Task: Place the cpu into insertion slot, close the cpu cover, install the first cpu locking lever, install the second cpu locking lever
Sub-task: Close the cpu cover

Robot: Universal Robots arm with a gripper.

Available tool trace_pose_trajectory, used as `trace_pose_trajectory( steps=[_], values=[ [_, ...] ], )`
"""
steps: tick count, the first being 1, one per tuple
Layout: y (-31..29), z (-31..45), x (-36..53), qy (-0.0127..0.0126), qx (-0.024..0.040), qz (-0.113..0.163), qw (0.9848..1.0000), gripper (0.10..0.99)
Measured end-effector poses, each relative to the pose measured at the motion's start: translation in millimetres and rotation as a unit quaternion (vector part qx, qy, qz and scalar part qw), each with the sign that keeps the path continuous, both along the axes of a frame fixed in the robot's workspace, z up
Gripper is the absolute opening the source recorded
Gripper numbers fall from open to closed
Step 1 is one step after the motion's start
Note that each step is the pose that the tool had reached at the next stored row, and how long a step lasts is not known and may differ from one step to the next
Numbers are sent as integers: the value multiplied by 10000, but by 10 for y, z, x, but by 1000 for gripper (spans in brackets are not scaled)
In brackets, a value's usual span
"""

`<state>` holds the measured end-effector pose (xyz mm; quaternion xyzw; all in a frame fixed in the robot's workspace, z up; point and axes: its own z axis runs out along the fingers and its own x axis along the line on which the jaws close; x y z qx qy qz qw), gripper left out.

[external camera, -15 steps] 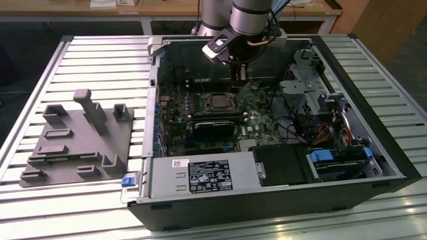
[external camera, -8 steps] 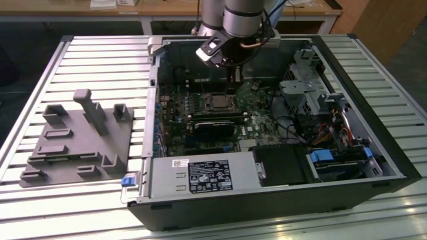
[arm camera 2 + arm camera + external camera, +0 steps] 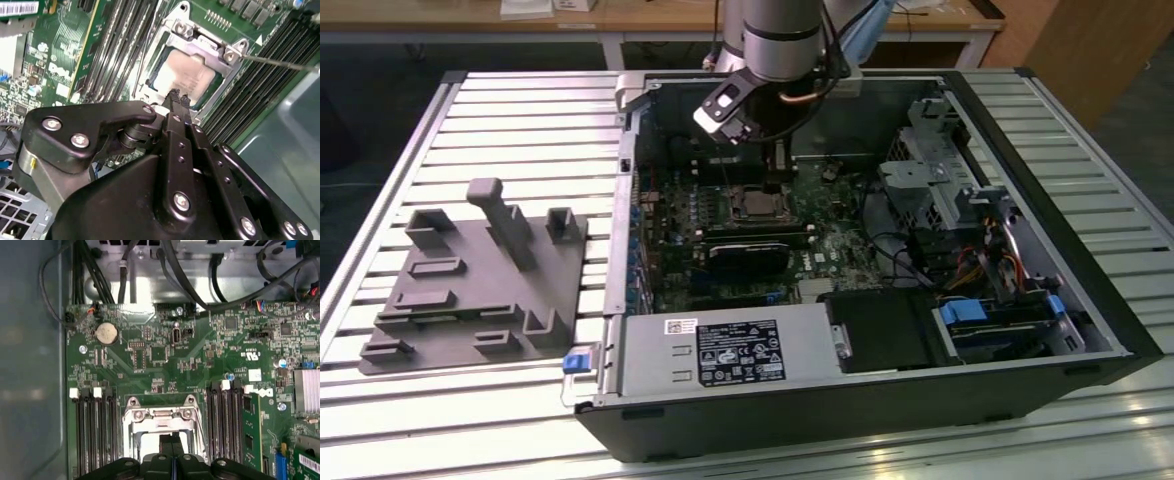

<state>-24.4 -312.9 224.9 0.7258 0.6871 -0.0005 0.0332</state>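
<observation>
Second wrist view: cpu (image 3: 187, 75) in slot (image 3: 145, 84)

Arm reaching down, pincer closed.
The silver-grey arm (image 3: 781, 30) stands above the pincer (image 3: 176, 97), wrist bent downward; in both wrist views the two black fingers (image 3: 166, 445) meet tip to tip, linkage bars splaying out behind them.

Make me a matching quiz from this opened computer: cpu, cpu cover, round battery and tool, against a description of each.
Things:
1. cpu
2. cpu cover
3. round battery
4. tool

Descriptions:
A. silvery frame lying over the chip's edges
B. black, poised just above the chip
C. pale square seen through a metal window
D. silvery disc on the green board

Pairs: 1-C, 2-A, 3-D, 4-B.
</observation>
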Motion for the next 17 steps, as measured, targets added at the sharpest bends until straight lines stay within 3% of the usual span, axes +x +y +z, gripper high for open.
trace_pose_trajectory(
  steps=[7, 14, 17],
  values=[
    [-1, -30, -94, -18, 0, 11, 10000, 106],
    [-1, -33, -98, -18, -1, 21, 10000, 106],
    [-1, -35, -98, -18, 0, 227, 9997, 106]
  ],
)
